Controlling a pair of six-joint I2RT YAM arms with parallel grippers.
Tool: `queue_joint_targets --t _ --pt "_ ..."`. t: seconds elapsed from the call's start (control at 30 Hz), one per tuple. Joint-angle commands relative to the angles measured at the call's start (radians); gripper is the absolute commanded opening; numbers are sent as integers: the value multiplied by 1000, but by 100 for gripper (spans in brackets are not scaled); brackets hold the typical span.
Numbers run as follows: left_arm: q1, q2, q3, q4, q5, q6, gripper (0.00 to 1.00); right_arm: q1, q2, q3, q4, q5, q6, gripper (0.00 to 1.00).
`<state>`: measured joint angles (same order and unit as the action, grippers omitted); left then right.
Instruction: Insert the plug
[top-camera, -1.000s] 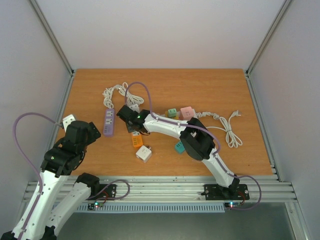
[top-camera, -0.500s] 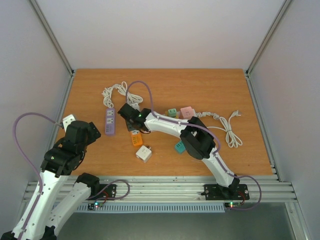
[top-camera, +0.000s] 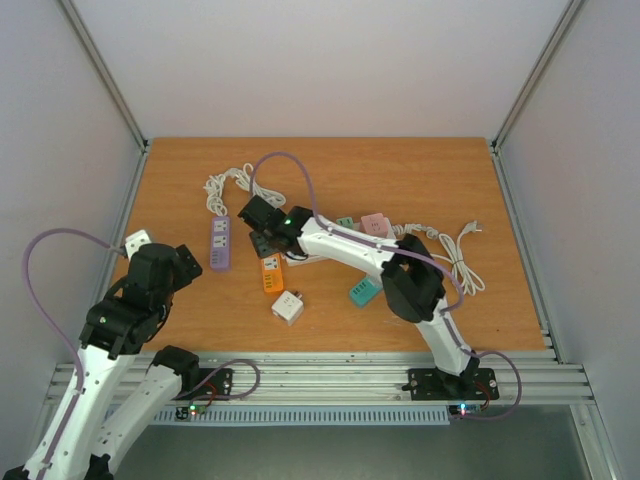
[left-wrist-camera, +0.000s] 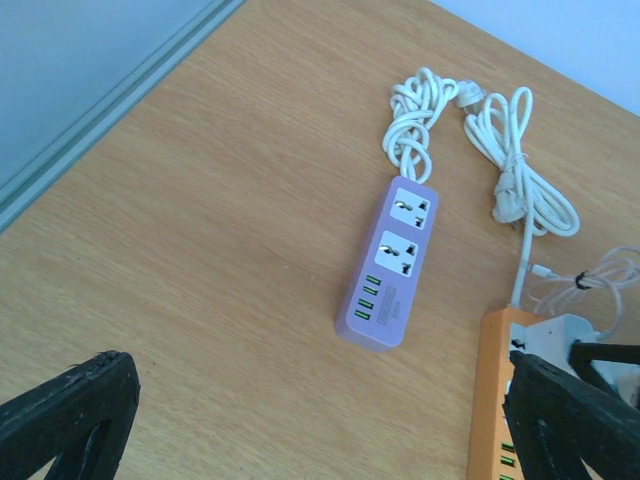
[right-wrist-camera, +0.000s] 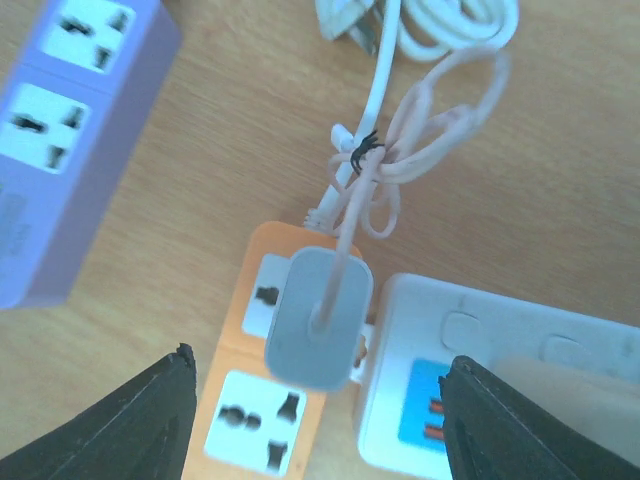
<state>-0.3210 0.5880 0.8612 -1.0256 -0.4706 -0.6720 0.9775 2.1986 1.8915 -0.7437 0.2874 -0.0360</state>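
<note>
Sitting in the cord-end socket of the orange plastic power strip (right-wrist-camera: 262, 400), the rounded grey plug (right-wrist-camera: 318, 318) trails a thin pale cord to a tied coil. The right gripper (right-wrist-camera: 318, 362) hangs over it released, its 2 black fingers apart and clear of the plug. The left gripper (left-wrist-camera: 315, 365) is spread wide above the wooden table (top-camera: 400, 180), near the lilac power strip (left-wrist-camera: 388, 270).
</note>
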Motion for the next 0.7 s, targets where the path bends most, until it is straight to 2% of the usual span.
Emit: queue_joint_targets --t 0.0,0.13,0.23,0.4,0.57,0.67 --pt "-1 -16 -11 80 68 37 99 13 -163 -108 43 -21 10 68" --pt "-1 -13 -12 117 197 102 99 30 -290 -275 79 -42 31 71" --pt "0 -8 -11 148 320 171 99 48 -400 -416 103 -70 35 77" --pt "0 -25 -39 215 465 234 99 77 -533 -643 204 -196 -28 85" --pt "-1 -47 -67 241 537 251 99 159 -522 -712 225 -229 -97 87" --pt "0 -23 -59 219 535 231 99 200 -467 -695 221 -168 -104 88"
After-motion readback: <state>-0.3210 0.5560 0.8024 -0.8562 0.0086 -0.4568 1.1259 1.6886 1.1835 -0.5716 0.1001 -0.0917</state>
